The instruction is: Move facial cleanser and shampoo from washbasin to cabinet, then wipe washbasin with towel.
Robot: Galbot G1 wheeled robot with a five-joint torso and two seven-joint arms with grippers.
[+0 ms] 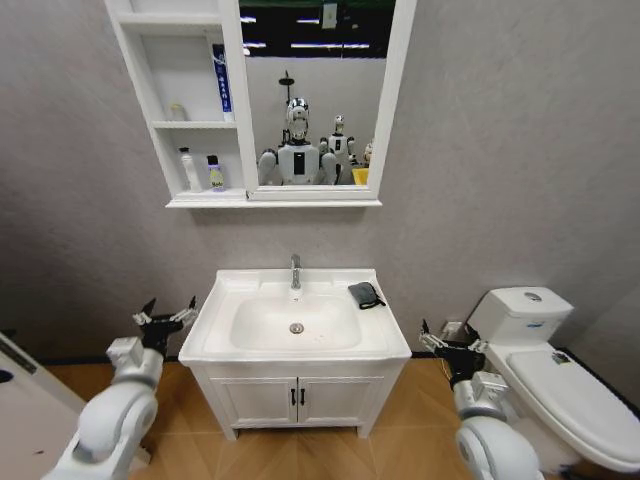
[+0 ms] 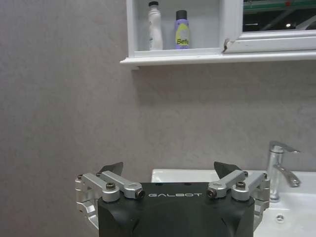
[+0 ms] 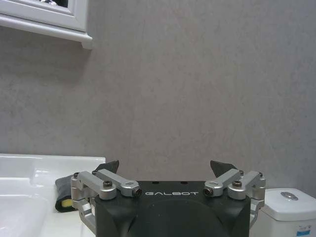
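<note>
Left gripper (image 1: 168, 316): fingers spread wide, nothing held, off the washbasin's (image 1: 385, 335) 9 o'clock edge.
Right gripper (image 1: 446, 345): fingers apart, empty, at the basin's 3 o'clock side, near the toilet (image 1: 560, 380).
Towel (image 1: 365, 294): on the basin top at about 2 o'clock, right of the tap (image 1: 295, 271).
Cabinet (image 1: 140, 85): white bottle (image 1: 188, 169) and purple-yellow bottle (image 1: 215, 174) on the bottom shelf.

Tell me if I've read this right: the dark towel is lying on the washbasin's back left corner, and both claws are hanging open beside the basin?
Not quite: the towel lies on the washbasin's back right corner, as the head view shows. The rest holds: the left claw and right claw hang open on either side.
</note>
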